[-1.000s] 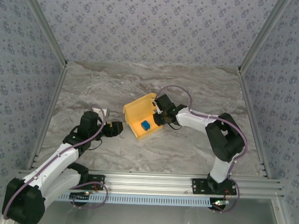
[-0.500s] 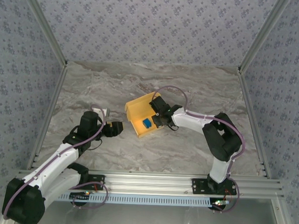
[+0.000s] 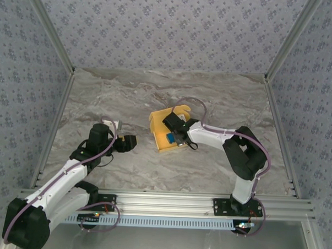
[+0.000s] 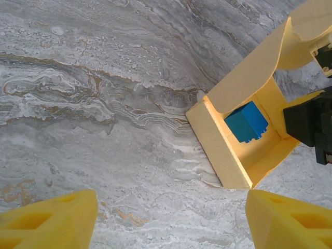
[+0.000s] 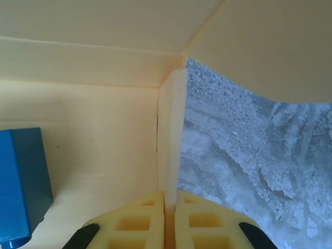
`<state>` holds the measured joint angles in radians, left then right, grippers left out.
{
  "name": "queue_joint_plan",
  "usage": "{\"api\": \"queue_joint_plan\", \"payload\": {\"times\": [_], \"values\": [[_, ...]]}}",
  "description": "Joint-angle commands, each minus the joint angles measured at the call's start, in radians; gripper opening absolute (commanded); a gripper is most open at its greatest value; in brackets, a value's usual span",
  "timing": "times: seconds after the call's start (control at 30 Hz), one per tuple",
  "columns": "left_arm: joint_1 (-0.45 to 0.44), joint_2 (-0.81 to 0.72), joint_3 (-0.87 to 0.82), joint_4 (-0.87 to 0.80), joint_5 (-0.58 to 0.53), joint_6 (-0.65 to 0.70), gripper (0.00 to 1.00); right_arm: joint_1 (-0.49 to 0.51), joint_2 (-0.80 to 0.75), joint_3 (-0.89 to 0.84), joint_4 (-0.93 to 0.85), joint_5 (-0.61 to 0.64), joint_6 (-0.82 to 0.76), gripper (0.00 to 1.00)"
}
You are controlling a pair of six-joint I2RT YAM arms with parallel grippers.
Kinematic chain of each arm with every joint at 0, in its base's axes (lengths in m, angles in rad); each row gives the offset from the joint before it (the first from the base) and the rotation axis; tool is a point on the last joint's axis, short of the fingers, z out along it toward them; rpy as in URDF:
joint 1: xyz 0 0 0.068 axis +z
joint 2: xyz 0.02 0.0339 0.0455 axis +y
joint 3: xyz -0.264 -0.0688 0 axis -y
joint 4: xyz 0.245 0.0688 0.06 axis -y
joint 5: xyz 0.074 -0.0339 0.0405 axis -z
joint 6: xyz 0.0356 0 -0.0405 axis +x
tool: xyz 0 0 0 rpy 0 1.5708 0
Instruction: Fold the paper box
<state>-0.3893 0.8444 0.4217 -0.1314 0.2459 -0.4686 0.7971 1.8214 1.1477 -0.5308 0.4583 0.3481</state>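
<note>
The paper box (image 3: pixel 164 130) is a yellow-orange open tray with a raised lid flap, sitting mid-table. A small blue block (image 3: pixel 170 138) lies inside it. My right gripper (image 3: pixel 175 131) is shut on the box's side wall (image 5: pixel 169 135), which runs up between its fingers (image 5: pixel 135 223); the blue block (image 5: pixel 21 181) sits at the left in that view. My left gripper (image 3: pixel 131 143) stands open to the left of the box, apart from it. In the left wrist view the box (image 4: pixel 228 155) with the block (image 4: pixel 247 121) lies ahead to the right, beyond the wide-set fingertips (image 4: pixel 52 218).
The marble table (image 3: pixel 128 101) is bounded by patterned walls at left, back and right. An aluminium rail (image 3: pixel 168 202) runs along the near edge, where both arm bases stand. Open surface lies left of and behind the box.
The right gripper has closed on the box's side wall and moved right. The box has turned and shifted with it. The left arm has stayed still.
</note>
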Motion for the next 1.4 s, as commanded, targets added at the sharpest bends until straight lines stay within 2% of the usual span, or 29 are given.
{"api": "queue_joint_plan", "payload": {"times": [0.0, 0.17, 0.4, 1.03, 1.2, 1.37], "values": [[-0.010, -0.013, -0.003, -0.003, 0.003, 0.016, 0.75, 0.007, 0.051, -0.016, -0.104, 0.076, 0.048, 0.09], [-0.010, -0.010, 0.000, 0.001, 0.005, 0.018, 0.75, 0.010, 0.041, -0.020, -0.122, 0.102, 0.061, 0.09], [-0.011, 0.022, 0.012, 0.022, 0.024, 0.018, 0.75, 0.010, -0.040, -0.040, -0.106, 0.072, 0.077, 0.12], [-0.018, 0.041, 0.018, 0.032, 0.028, 0.019, 0.75, 0.008, -0.146, -0.070, -0.081, 0.034, 0.090, 0.31], [-0.035, 0.046, 0.029, 0.053, 0.036, 0.024, 0.75, 0.010, -0.247, -0.093, -0.075, 0.003, 0.083, 0.36], [-0.117, 0.061, 0.057, 0.105, -0.014, 0.071, 0.75, -0.011, -0.407, -0.126, 0.000, -0.086, -0.006, 0.46]]}}
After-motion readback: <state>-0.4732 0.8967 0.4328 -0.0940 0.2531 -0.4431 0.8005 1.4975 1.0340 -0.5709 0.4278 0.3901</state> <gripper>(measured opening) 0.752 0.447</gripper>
